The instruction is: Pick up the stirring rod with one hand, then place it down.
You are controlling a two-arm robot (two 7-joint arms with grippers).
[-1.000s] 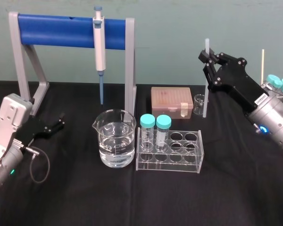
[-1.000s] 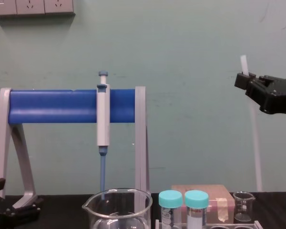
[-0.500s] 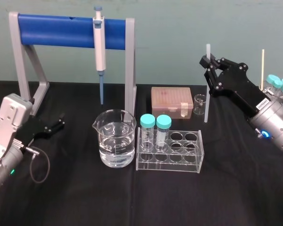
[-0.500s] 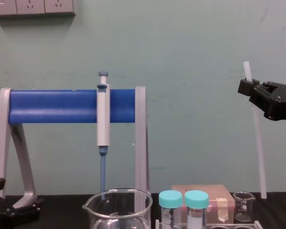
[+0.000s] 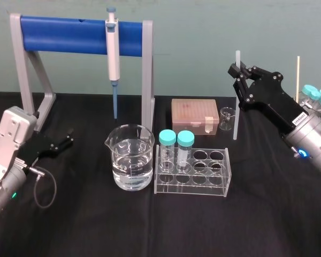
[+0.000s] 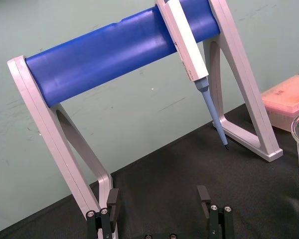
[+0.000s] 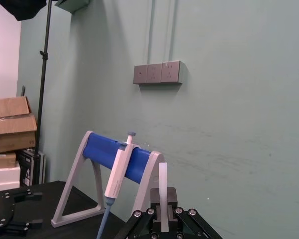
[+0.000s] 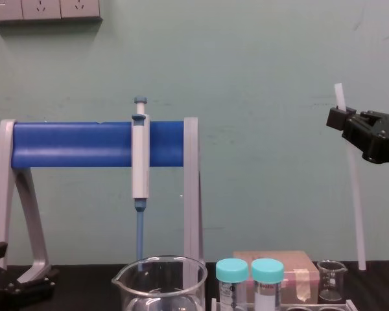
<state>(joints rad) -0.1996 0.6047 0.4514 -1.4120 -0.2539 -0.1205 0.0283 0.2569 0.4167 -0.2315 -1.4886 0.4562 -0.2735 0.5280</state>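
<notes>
The stirring rod (image 5: 235,115) is a thin white translucent stick, standing nearly upright just right of the small beaker (image 5: 226,119). My right gripper (image 5: 236,69) is shut on the rod near its top end, with a short stub sticking out above the fingers. In the chest view the rod (image 8: 355,207) hangs from the right gripper (image 8: 340,118), its lower end close to the black table beside the small beaker (image 8: 331,280). The right wrist view shows the rod (image 7: 163,191) clamped between the fingers. My left gripper (image 6: 158,196) rests open at the table's left (image 5: 68,139).
A grey stand with a blue bar (image 5: 64,33) holds a pipette (image 5: 113,51) at the back. In front are a large beaker of water (image 5: 130,158), a clear tube rack (image 5: 192,174) with two teal-capped tubes, and a pink tip box (image 5: 193,114). More teal-capped items (image 5: 315,95) sit far right.
My right gripper has carried the stirring rod a little to the right and downward. The rod's lower end is now nearer the table. The left arm has not moved.
</notes>
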